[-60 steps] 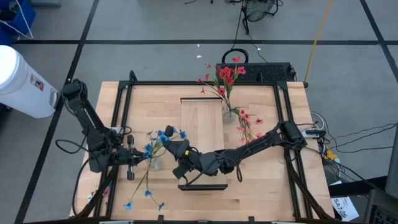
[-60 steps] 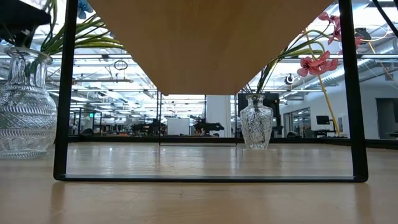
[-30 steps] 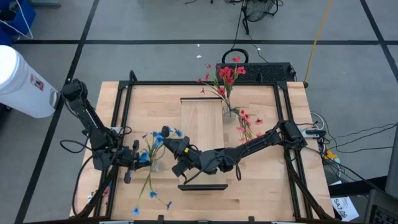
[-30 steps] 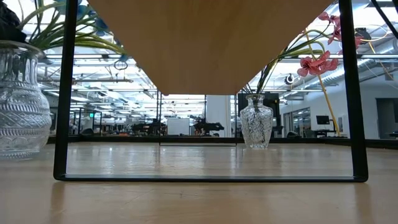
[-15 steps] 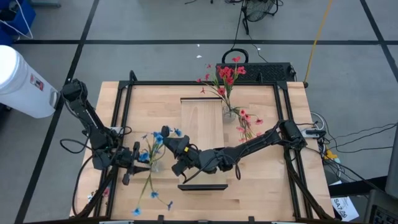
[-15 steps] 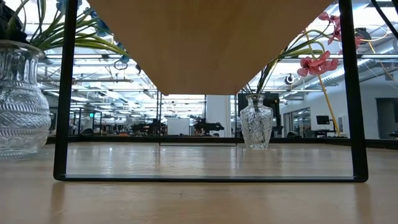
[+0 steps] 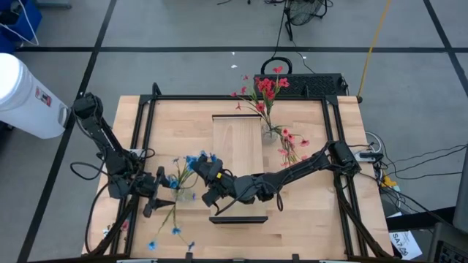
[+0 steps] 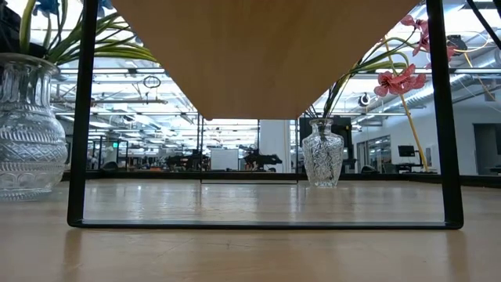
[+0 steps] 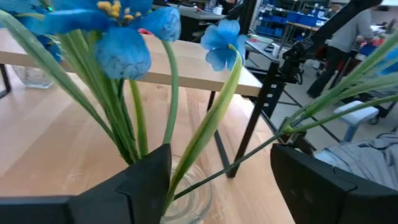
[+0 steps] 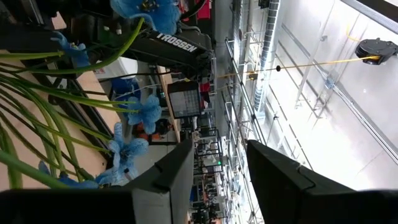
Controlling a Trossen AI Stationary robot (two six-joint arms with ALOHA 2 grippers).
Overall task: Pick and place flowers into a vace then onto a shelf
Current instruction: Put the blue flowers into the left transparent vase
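The blue-blossomed green-stemmed flowers (image 7: 178,191) stand in a clear cut-glass vase (image 8: 29,129) on the wooden tabletop (image 7: 307,212), left of the pale wood plank shelf (image 7: 237,153). The left pincer (image 7: 164,193) is spread open at the vase; the right pincer (image 7: 207,175), released, is beside the blossoms.

Lower left of high view crowded: left gripper (image 7: 162,191) and right gripper (image 7: 202,177) flank clear glass vase of blue flowers (image 7: 181,191), fingers spread; blue sprays (image 7: 172,219) trail toward bottom edge. Long pale wood shelf board (image 7: 237,152) spans centre. Second clear glass vase of red-pink flowers (image 7: 271,132) blocks upper right of board. Bare wooden tabletop (image 7: 314,219) lower right offers open passage.
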